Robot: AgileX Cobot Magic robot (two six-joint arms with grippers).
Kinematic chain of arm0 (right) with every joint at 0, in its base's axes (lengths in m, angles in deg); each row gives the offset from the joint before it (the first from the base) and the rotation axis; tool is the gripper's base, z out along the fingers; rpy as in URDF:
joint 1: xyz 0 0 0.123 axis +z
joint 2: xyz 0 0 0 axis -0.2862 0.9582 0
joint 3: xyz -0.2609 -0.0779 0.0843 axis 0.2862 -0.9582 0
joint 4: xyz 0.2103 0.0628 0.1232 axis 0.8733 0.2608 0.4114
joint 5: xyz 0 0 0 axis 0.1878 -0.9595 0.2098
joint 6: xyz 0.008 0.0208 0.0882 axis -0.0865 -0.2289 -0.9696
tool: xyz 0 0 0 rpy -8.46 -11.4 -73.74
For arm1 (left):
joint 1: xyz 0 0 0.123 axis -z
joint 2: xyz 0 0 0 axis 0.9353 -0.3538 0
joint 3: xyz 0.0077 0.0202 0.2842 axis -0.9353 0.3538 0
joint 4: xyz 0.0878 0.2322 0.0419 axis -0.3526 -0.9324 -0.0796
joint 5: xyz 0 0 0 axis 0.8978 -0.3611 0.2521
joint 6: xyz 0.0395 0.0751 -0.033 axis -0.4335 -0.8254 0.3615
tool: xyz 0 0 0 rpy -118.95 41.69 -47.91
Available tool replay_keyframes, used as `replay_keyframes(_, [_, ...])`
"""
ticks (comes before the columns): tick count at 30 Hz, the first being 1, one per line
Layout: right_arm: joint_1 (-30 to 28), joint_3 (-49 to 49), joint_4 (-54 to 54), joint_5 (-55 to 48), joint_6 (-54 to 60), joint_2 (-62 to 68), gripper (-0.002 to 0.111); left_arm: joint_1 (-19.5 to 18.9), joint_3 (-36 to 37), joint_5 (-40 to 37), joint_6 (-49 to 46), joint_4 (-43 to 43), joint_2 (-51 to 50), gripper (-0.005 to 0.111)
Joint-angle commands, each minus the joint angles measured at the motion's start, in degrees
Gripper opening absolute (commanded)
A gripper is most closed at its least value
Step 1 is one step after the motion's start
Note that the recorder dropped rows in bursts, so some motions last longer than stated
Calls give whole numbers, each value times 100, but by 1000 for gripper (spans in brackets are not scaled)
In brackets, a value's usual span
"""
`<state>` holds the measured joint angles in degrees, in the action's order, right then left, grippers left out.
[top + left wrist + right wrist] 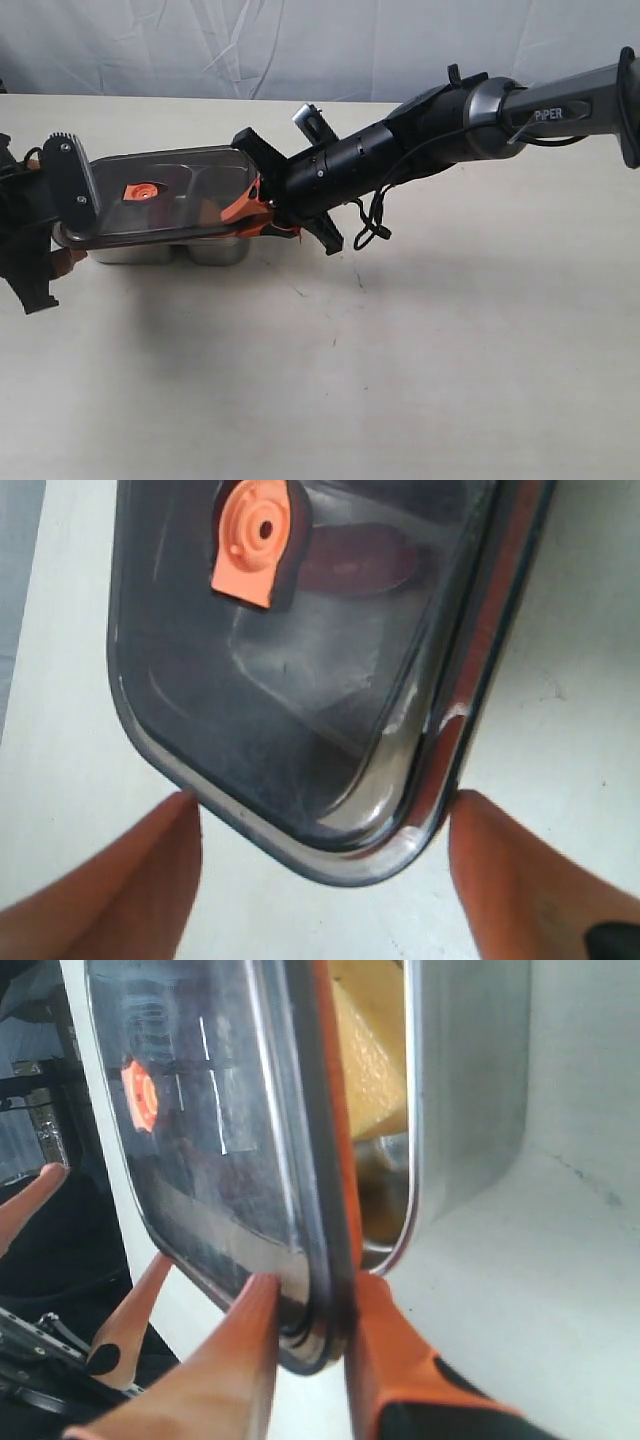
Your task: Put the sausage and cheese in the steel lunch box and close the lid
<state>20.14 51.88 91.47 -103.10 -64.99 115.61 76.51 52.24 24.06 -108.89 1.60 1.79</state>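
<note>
The steel lunch box stands at the table's left. The dark lid with its orange valve lies over it, its right end raised. My right gripper is shut on that raised edge; in the right wrist view the fingers pinch the lid and its orange seal, above the box wall. The yellow cheese sits inside the box. Through the lid the red sausage shows dimly. My left gripper is open, its fingers astride the box's left end.
The pale table runs to the right and front of the box. A wrinkled white backdrop hangs behind the table's far edge. The right arm stretches across from the upper right.
</note>
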Motion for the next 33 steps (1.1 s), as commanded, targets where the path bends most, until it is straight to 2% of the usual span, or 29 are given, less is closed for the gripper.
replay_keyframes(1, [-12,-36,-158,173,-42,-15,-1,-33,-33,38,43,-326,201,67])
replay_keyframes(5, [-12,-36,-103,225,-54,-15,-1,-33,-33,54,43,-562,359,67])
replay_keyframes(17, [-12,-36,-25,279,-54,-15,-1,-33,-33,218,43,-568,848,67])
replay_keyframes(22, [-12,-36,-13,279,-54,-15,-1,-33,-33,100,610,254,1346,65])
replay_keyframes(26, [-12,-36,-13,254,-54,-15,-1,-33,-33,-316,1923,1008,1609,46])
replay_keyframes(33, [-12,-36,8,225,-62,-15,-1,-33,-33,-1615,4894,685,1675,4])
